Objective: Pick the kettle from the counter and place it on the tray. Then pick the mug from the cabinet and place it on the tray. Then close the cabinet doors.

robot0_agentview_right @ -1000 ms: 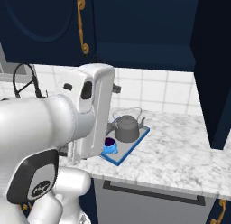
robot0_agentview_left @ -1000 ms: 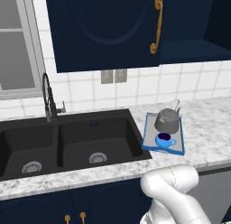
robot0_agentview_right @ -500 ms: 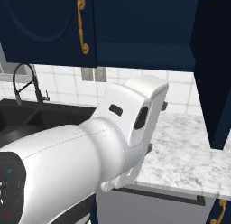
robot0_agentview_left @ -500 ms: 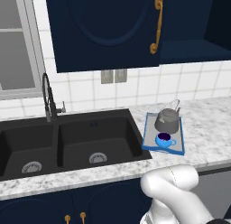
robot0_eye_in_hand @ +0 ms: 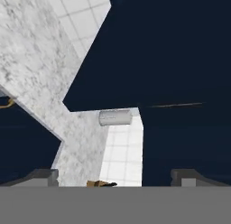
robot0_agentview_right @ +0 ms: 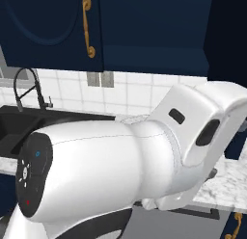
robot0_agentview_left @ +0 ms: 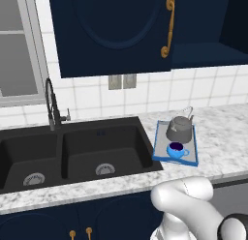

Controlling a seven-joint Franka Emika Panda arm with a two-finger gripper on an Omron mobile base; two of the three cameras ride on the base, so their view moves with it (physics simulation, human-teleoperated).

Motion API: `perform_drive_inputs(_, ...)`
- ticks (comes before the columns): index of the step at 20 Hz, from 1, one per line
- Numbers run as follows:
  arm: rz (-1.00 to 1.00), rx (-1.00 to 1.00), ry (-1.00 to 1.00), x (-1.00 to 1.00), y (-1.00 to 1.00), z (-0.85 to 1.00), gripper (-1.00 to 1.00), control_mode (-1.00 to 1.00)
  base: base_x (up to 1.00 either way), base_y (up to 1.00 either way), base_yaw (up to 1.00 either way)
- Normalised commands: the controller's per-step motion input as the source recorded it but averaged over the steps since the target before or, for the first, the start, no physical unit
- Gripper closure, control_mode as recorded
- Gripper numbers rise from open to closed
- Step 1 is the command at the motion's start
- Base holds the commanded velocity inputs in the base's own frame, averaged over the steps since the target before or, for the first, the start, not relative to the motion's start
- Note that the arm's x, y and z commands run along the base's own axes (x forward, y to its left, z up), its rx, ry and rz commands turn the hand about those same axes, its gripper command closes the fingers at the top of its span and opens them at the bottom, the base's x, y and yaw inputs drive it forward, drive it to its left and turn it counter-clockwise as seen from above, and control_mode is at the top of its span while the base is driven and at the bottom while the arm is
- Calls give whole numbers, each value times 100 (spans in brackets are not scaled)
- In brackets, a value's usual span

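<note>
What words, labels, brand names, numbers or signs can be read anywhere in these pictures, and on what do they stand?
None: no readable text appears in any view.
The kettle, mug, tray, cabinet doors and counter are all plain.
The arm bears only small coloured dots and dark panels in the right base view, no lettering.

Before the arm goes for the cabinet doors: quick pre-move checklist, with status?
1. Kettle on the tray: ok.
2. Mug on tray, in front of kettle: ok.
3. Gripper open, nothing between the fingers: ok.
4. Left cabinet door shut: cannot tell; it seems to face the room.
5. Right side of cabinet shows its inside: not ok, needs closing.
6. Right door's handle located: cannot tell.
</note>
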Motion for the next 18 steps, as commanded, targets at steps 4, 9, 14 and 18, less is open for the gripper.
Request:
perform_drive_inputs(4, -6, 0, -4, -3, -66, -4, -100, -100, 0, 0, 0)
perform_drive_inputs(9, 0, 0, 18, 44, -55, -2, -100, -100, 0, 0, 0)
perform_drive_inputs(14, 0, -5, 25, 59, -28, -15, -100, -100, 0, 0, 0)
perform_drive_inputs(18, 3, -6, 5, 59, 0, -9, -100, -100, 0, 0, 0)
